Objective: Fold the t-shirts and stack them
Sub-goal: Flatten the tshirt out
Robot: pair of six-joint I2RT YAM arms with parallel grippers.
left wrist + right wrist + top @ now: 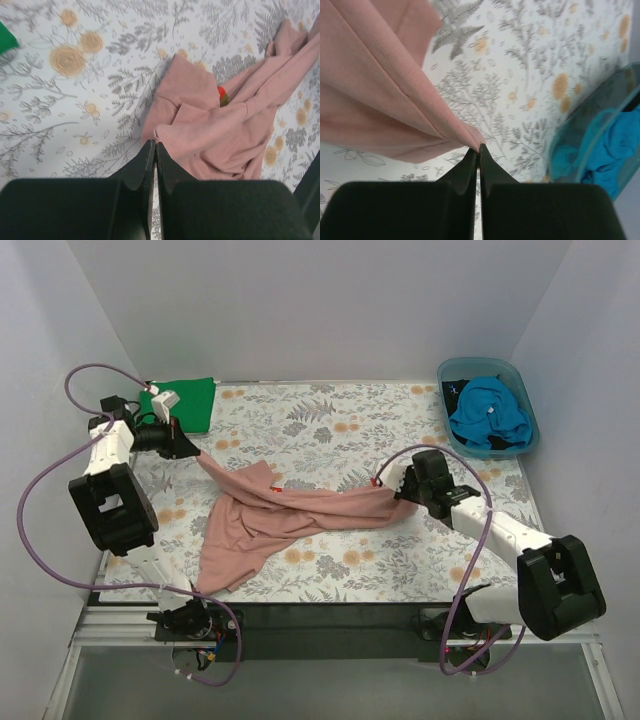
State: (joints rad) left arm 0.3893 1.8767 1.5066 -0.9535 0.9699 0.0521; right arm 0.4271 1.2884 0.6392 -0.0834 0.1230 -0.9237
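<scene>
White-walled booth, bench under a floral covering.

Pink t-shirt sits mid-bench, stretched in a rumpled band between both arms, w/ a loose flap trailing toward the near-left edge. Small red-and-green mark on it, too small to read, half tucked in a fold.

Left gripper is at the shirt's far-left corner. In left wrist view the fingers are pressed together w/ pink hem at the tips, so clenched on the pink t-shirt; how much cloth is caught is hidden by the fingers.

Right gripper is at the shirt's right end. Right wrist view: fingers pinched tight on a pleated edge of pink cloth, rest of the shirt cut off by the frame.

Green t-shirt lies flat at the far-left corner, partly behind the left arm; just a sliver in left wrist view.

Blue t-shirt is bunched inside the teal tub at far right, lower part hidden by the tub wall; blurred in right wrist view.
</scene>
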